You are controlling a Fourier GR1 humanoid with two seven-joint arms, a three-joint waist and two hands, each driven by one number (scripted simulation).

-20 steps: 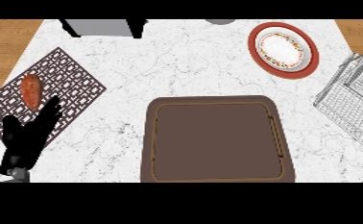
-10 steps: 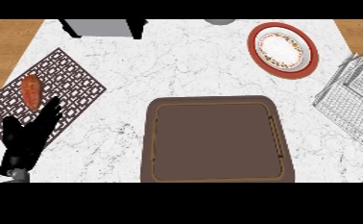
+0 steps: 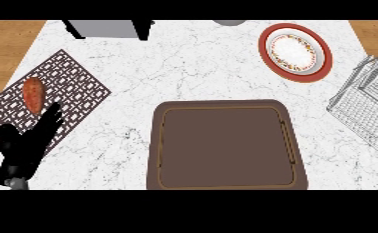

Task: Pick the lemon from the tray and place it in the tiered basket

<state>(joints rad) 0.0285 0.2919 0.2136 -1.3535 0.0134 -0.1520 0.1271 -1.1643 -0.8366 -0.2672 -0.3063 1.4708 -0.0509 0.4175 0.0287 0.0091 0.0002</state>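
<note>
Nothing has moved: left of the brown tray, the left hand rests unchanged, fingers straight and open, holding nothing, near the sweet potato.

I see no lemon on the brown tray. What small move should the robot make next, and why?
Probably a pause to search, not a reach. The tray shows only its bare brown floor. The one food item in view is an orange-red vegetable on the patterned mat, just beyond the open left robot hand. The wire basket waits at the right edge.
</note>
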